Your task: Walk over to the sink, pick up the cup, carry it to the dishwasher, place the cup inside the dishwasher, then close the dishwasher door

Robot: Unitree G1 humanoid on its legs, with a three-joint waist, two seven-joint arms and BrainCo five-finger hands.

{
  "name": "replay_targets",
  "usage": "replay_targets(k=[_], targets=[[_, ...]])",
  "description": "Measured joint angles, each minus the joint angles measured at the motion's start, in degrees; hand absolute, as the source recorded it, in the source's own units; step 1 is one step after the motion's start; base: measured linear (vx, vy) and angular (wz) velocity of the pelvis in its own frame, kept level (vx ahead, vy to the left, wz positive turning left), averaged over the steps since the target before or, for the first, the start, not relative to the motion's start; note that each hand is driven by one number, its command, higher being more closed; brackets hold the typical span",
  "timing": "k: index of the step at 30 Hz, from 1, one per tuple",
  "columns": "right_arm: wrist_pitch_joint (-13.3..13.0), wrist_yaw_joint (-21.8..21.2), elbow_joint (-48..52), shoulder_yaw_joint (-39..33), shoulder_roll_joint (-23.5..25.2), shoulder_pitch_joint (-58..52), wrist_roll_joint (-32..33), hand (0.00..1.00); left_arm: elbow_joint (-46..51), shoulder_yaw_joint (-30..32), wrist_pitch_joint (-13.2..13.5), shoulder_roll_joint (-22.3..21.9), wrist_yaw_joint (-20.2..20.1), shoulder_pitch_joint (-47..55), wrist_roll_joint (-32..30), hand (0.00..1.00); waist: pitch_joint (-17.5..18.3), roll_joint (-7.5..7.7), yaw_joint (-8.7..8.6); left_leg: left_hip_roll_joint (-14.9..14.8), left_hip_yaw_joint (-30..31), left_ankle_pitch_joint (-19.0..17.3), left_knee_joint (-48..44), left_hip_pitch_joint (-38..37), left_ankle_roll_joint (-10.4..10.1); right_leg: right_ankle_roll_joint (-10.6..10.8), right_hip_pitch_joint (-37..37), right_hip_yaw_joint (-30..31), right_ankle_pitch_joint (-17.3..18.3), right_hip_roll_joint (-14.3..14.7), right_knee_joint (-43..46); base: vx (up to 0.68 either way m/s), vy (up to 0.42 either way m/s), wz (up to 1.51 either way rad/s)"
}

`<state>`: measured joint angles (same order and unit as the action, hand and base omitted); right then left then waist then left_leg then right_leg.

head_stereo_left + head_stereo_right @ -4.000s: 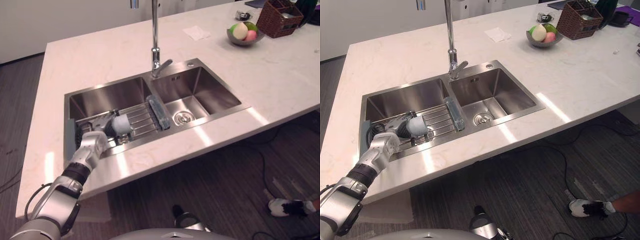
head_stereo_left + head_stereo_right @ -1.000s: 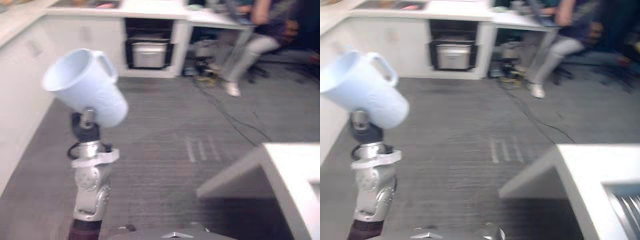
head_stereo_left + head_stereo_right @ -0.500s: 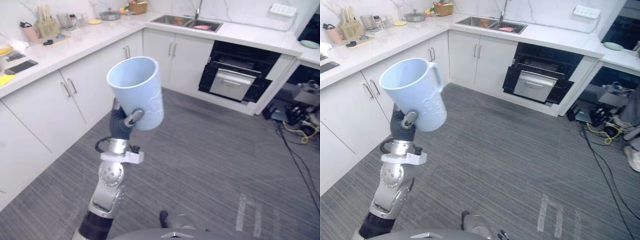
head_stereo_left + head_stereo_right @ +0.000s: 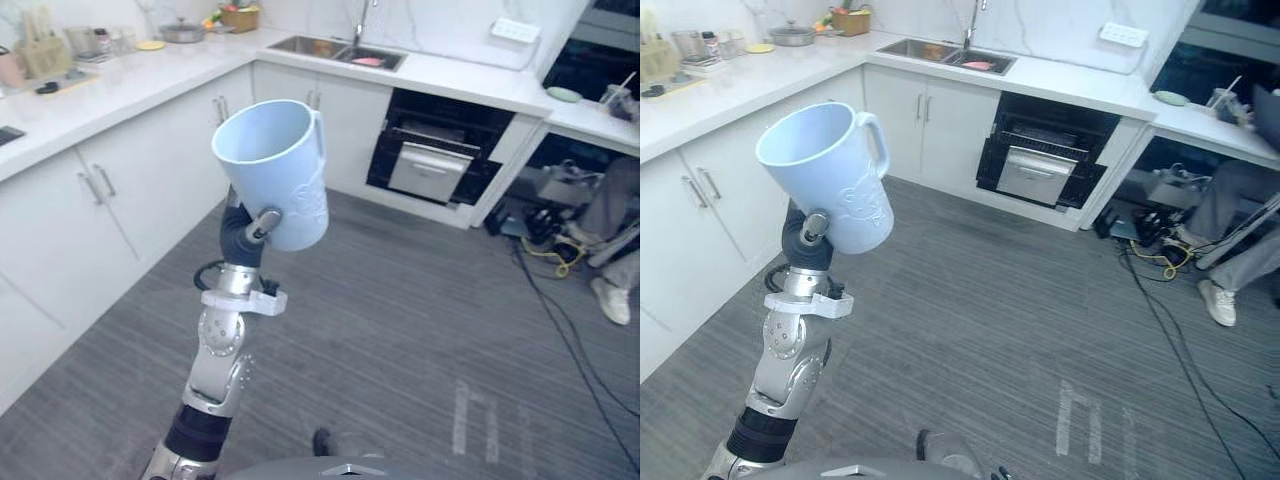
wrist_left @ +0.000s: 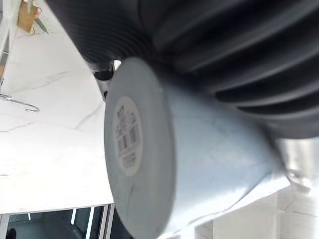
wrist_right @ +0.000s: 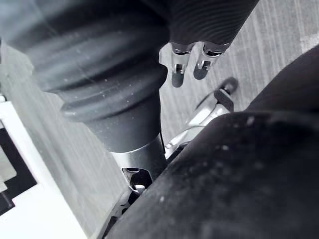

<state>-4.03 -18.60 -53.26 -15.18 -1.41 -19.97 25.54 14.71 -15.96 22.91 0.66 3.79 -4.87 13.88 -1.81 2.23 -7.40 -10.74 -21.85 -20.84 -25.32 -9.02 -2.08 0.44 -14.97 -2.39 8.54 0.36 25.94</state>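
The left robot hand (image 4: 243, 238) is curling around the low part of the cup (image 4: 272, 170), holding it high over the stripy grey floor (image 4: 400, 320). The cup is looking light blue and round. It is tipping a little, showing a loop handle, a bumpy picture on its side and a white sticker (image 5: 127, 134) underneath. The right robot hand (image 6: 180, 62) is open.

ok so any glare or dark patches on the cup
Left eye view: cup evenly lit in the left hand, no glare. Left wrist view: its base is shaded, bright white behind it. Right wrist view: right hand dark over a lit floor.
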Motion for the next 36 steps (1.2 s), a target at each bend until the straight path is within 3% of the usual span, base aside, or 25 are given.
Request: replay_targets(k=[2, 3, 4, 5, 6, 7, 8, 9, 10, 12, 14, 16, 18, 20, 21, 22, 24, 25, 27, 29, 31, 32, 33, 34, 36], targets=[[0.0, -0.2, 0.3, 1.1, -1.5, -0.5, 0.0, 0.00, 0.0, 0.4, 0.9, -1.0, 1.4, 2.6, 0.7, 1.00, -0.7, -0.92, 1.27, -3.8, 3.6, 3.4, -19.0, 7.9, 9.7, -1.1, 1.4, 0.3, 1.8, 1.6, 1.3, 0.14, -0.155, -0.25], [0.0, -1.2, 0.7, 1.4, -2.6, -1.2, 0.0, 0.00, 0.1, 1.3, 1.7, -1.7, 2.1, 4.5, 0.9, 1.00, -1.3, -2.04, 2.39, -5.9, 7.2, 12.0, -30.4, 14.0, 16.4, -1.7, 3.1, 1.1, 2.0, 3.7, -0.2, 0.27, -0.125, -0.65], [-0.1, -2.4, 0.5, 1.5, -4.0, -1.4, -0.1, 0.00, 0.2, 2.8, 2.6, -2.4, 2.3, 7.4, 1.3, 1.00, -1.0, -4.34, 4.55, -8.5, 10.3, 25.0, -36.0, 18.4, 14.3, -2.9, 6.2, 3.4, 2.7, 6.8, -2.4, 0.38, -0.141, -0.85], [-0.5, -3.0, 0.5, 1.6, -4.4, -1.9, 0.0, 0.00, 0.3, 3.9, 3.0, -2.8, 2.4, 8.2, 1.6, 1.00, -0.7, -4.57, 5.80, -9.5, 11.1, 27.7, -38.6, 19.7, 13.3, -2.9, 6.8, 4.0, 4.9, 7.4, 0.4, 0.52, -0.099, -0.71], [-0.8, -3.0, 0.0, 1.2, -4.2, -1.8, 0.1, 0.00, -0.2, 5.2, 4.5, -2.5, 2.3, 8.6, 1.8, 1.00, -1.2, -3.41, 5.90, -7.9, 12.2, 16.9, -42.3, 24.4, 6.8, -4.8, 9.1, 4.9, 5.9, 6.9, -0.8, 0.41, -0.077, 0.03], [-1.3, -4.7, -0.1, 0.8, -5.3, -1.1, -0.2, 0.00, -0.7, 5.7, 4.4, -2.9, 2.5, 9.5, 2.2, 1.00, -2.1, -4.68, 5.00, -5.3, 13.2, 9.7, -36.5, 28.3, 5.1, -5.8, 10.2, 3.3, 6.3, 6.9, -1.7, 0.35, -0.062, 0.31], [-1.3, -5.0, -0.2, 1.0, -5.9, -1.1, -0.7, 0.00, -0.7, 5.9, 4.2, -2.7, 2.5, 10.1, 2.2, 1.00, -2.3, -4.35, 5.29, -3.2, 13.0, 7.2, -31.1, 29.2, 4.3, -6.0, 10.7, 3.5, 6.8, 6.5, -1.9, 0.25, -0.042, 0.26], [-1.3, -5.3, -1.5, 1.4, -6.2, -0.5, -1.5, 0.00, -0.3, 6.1, 4.2, -1.8, 3.4, 11.6, 2.2, 1.00, -2.9, -3.65, 6.18, 2.1, 13.8, 6.0, -16.6, 29.0, 2.0, -6.2, 12.1, 4.6, 7.5, 5.7, -2.8, 0.29, -0.009, -0.28], [-1.3, -5.8, -2.9, 1.0, -6.4, -0.2, -2.1, 0.00, 1.2, 7.2, 4.1, -1.4, 4.4, 13.4, 2.2, 1.00, -3.0, -3.52, 7.06, 5.9, 16.9, 8.9, -1.7, 28.3, -1.0, -6.3, 13.5, 5.8, 7.8, 5.6, -4.5, 0.30, -0.003, -0.48], [-1.3, -6.2, -4.0, 0.5, -6.6, 0.0, -3.1, 0.00, 2.7, 9.3, 4.3, -1.0, 5.4, 16.0, 2.1, 1.00, -3.0, -3.53, 8.05, 8.2, 20.7, 15.3, 7.2, 27.4, -3.7, -5.8, 15.9, 9.0, 8.8, 6.2, -6.5, 0.32, 0.026, -0.78], [-1.3, -6.1, -4.1, 0.8, -6.7, 0.0, -3.8, 0.00, 2.4, 11.4, 4.4, -0.4, 5.7, 17.0, 2.2, 1.00, -2.8, -3.26, 8.02, 9.0, 20.4, 19.7, 7.1, 26.7, -1.6, -5.0, 18.0, 12.3, 10.6, 5.8, -7.3, 0.47, 0.087, -0.71], [-1.3, -5.7, -4.1, 0.8, -6.5, 0.1, -4.0, 0.00, 2.3, 11.5, 4.5, 0.1, 5.1, 16.4, 2.2, 1.00, -2.4, -2.19, 7.24, 10.9, 19.3, 19.6, 4.4, 27.5, 2.2, -3.0, 18.7, 13.6, 12.1, 3.5, -7.2, 0.61, 0.132, -0.36], [-1.8, -4.8, -5.3, -1.2, -5.3, 0.0, -3.5, 0.00, -0.9, 11.7, 3.7, 0.7, 4.2, 14.1, 2.2, 1.00, -2.3, -1.49, 6.09, 11.1, 17.0, 17.2, 1.9, 24.0, 3.8, 2.7, 19.0, 15.3, 9.3, 2.4, -1.4, 0.69, 0.151, -0.30], [-3.0, -4.4, -6.4, -3.0, -3.2, 0.6, -3.0, 0.00, -2.2, 11.8, 3.2, 1.9, 3.9, 12.3, 2.1, 1.00, -2.8, -0.18, 5.83, 11.4, 16.4, 14.7, 0.1, 22.3, 3.3, 10.0, 18.4, 14.8, 5.7, 3.1, 7.5, 0.27, 0.103, -0.32], [-4.7, -4.7, -6.4, -3.1, -3.1, -0.2, -2.4, 0.00, -1.2, 11.1, 3.1, 1.9, 3.9, 12.2, 1.6, 1.00, -2.6, -1.17, 5.59, 10.7, 16.6, 13.9, 5.7, 17.8, 4.6, 15.3, 14.4, 10.9, 2.1, 3.3, 18.9, 0.24, 0.086, -0.59], [-5.0, -4.3, -6.2, -2.9, -1.8, 0.6, -2.5, 0.00, -0.9, 11.2, 2.9, 3.9, 4.2, 11.7, 1.2, 1.00, -2.4, 2.29, 5.83, 13.7, 14.9, 11.5, 7.3, 13.7, 5.7, 11.0, 9.4, 8.1, 0.4, -1.3, 31.3, 0.26, 0.053, -0.59], [-5.9, -4.7, -5.6, -3.0, -1.5, 0.6, -2.3, 0.00, -0.6, 10.6, 1.9, 3.3, 5.3, 11.1, -0.6, 1.00, -2.5, 2.56, 5.30, 14.2, 14.0, 8.8, 8.4, 8.9, 6.4, 4.6, 2.4, 4.1, 2.3, -3.5, 40.0, 0.33, 0.027, -0.34], [-6.9, -5.8, -3.3, -3.0, -1.4, -0.1, -2.2, 0.00, -0.6, 9.2, 1.9, 3.3, 6.0, 10.8, -1.2, 1.00, -2.6, 1.31, 4.30, 13.2, 14.5, 7.4, 9.2, 6.2, 6.4, 3.7, -1.5, 1.9, 3.9, -2.8, 39.5, 0.39, 0.030, -0.02], [-7.8, -6.4, -1.9, -2.6, -1.1, -0.3, -1.6, 0.00, -0.5, 7.9, 1.8, 3.3, 6.0, 9.8, -1.7, 1.00, -2.8, 1.06, 2.93, 12.4, 15.6, 7.0, 10.9, 2.8, 5.8, 3.4, -5.0, -0.1, 5.4, -3.1, 34.9, 0.48, -0.027, 0.49], [-9.2, -6.5, -1.4, -1.7, -0.9, -0.5, -1.0, 0.00, -0.2, 6.6, 1.8, 2.7, 5.7, 7.8, -1.7, 1.00, -2.8, 0.73, 1.86, 10.8, 18.8, 5.8, 12.9, -1.4, 4.8, 3.4, -7.0, -1.7, 5.2, -3.8, 19.6, 0.51, -0.110, 0.85], [-9.9, -6.5, -0.5, -1.3, -0.8, -1.1, -1.1, 0.00, 0.5, 7.1, 2.0, 1.3, 5.4, 7.2, -1.6, 1.00, -2.7, 0.27, 1.43, 8.8, 20.7, 3.3, 13.4, -4.2, 1.8, 2.4, -6.2, 2.4, -1.8, -2.8, 0.2, 0.56, -0.174, 0.80], [-9.9, -6.4, -0.4, -0.7, -0.8, -1.3, -1.0, 0.00, 0.5, 7.3, 2.0, 1.1, 5.4, 7.4, -1.5, 1.00, -2.5, 0.53, 1.44, 8.8, 20.9, 2.5, 13.1, -4.9, 1.1, 2.1, -5.8, 4.0, -4.9, -2.9, -2.8, 0.60, -0.218, 0.79], [-9.5, -6.4, -0.4, 0.3, -1.1, -1.6, -1.0, 0.00, 0.5, 7.6, 2.1, 1.2, 5.3, 8.2, -1.5, 1.00, -1.9, 1.66, 1.30, 9.0, 22.2, 0.1, 12.2, -6.3, -0.5, 0.9, -4.9, 5.6, -12.3, -3.8, -4.1, 0.61, -0.258, 0.58], [-8.7, -6.5, -0.3, 1.3, -3.5, -1.5, -0.5, 0.00, -0.3, 7.8, 2.4, -0.7, 5.2, 9.4, -1.2, 1.00, -1.8, -0.56, 1.47, 6.7, 22.5, -2.2, 10.9, -7.7, -1.2, 2.1, -5.2, 3.1, -8.7, -2.6, 0.0, 0.60, -0.264, 0.47], [-6.9, -7.0, 1.2, 3.8, -5.9, -1.3, -0.6, 0.00, -0.1, 7.4, 2.4, -1.6, 5.0, 10.3, -1.0, 1.00, -1.9, -2.25, 2.44, 4.7, 21.9, -1.1, 6.6, -7.4, -1.4, 0.9, -5.0, 2.0, -3.7, -0.8, 3.9, 0.49, -0.236, 0.00]])
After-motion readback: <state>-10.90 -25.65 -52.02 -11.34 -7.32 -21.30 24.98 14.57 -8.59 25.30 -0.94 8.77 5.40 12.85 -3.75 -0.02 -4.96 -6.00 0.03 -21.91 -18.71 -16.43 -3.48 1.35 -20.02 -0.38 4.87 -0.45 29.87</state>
